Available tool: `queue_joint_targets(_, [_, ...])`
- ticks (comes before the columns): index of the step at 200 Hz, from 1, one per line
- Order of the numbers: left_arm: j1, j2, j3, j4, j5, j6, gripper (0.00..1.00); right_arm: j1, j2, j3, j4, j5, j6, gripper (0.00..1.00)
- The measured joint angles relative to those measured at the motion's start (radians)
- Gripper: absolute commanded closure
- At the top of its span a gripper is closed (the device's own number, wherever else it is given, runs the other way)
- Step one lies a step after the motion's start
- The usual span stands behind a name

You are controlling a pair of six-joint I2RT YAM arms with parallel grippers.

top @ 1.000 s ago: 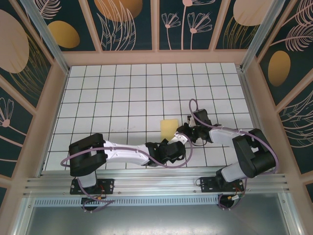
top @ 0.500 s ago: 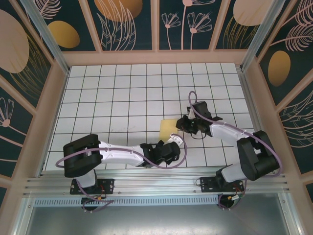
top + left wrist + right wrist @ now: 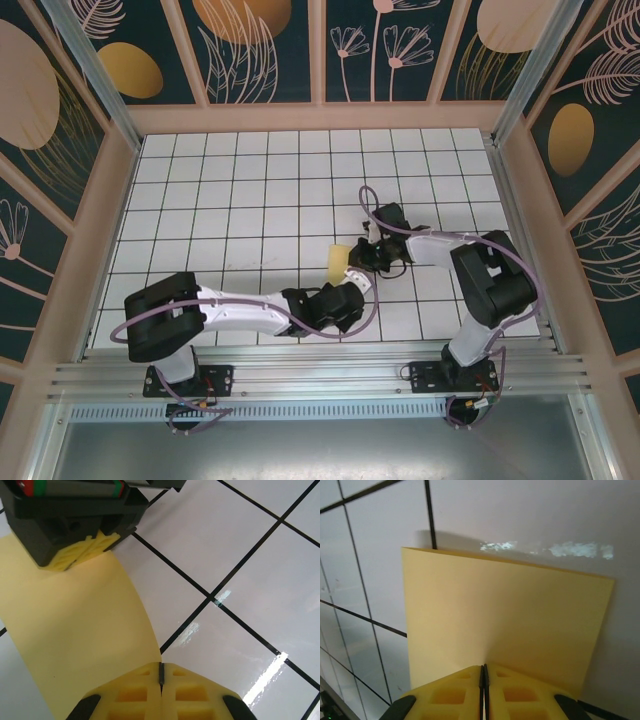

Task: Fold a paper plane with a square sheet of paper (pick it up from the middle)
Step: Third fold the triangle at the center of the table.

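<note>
The square sheet of paper (image 3: 336, 258) is pale yellow and sits near the middle of the tiled table, bowed upward between both grippers. My left gripper (image 3: 346, 282) reaches it from the near side. In the left wrist view that gripper (image 3: 161, 666) is shut where the paper (image 3: 75, 625) curves down to its tip. My right gripper (image 3: 359, 257) comes in from the right. In the right wrist view it (image 3: 483, 669) is shut on the near edge of the paper (image 3: 505, 605), which rises away as a flat panel. The right gripper's yellow fingers (image 3: 80, 554) are shut on the sheet's right edge.
White tiles with black grid lines (image 3: 250, 200) cover the table. Wooden-framed patterned walls (image 3: 90, 220) enclose it on three sides, and an aluminium rail (image 3: 320, 375) runs along the near edge by the arm bases.
My right gripper has swung left to the paper and closed on its right edge. The sheet now looks narrower and bowed. The left gripper has stayed shut at the near edge.
</note>
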Motion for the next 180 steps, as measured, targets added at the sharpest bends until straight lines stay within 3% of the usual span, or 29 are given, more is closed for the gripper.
queue_joint_targets(99, [0.136,-0.018,-0.027,0.055,0.220,0.000,1.00,0.013,0.046,0.037,-0.010,-0.007,-0.093,0.88])
queue_joint_targets(180, [0.213,-0.019,-0.065,0.102,0.312,-0.005,1.00,0.016,0.046,0.040,-0.013,-0.007,-0.115,0.87])
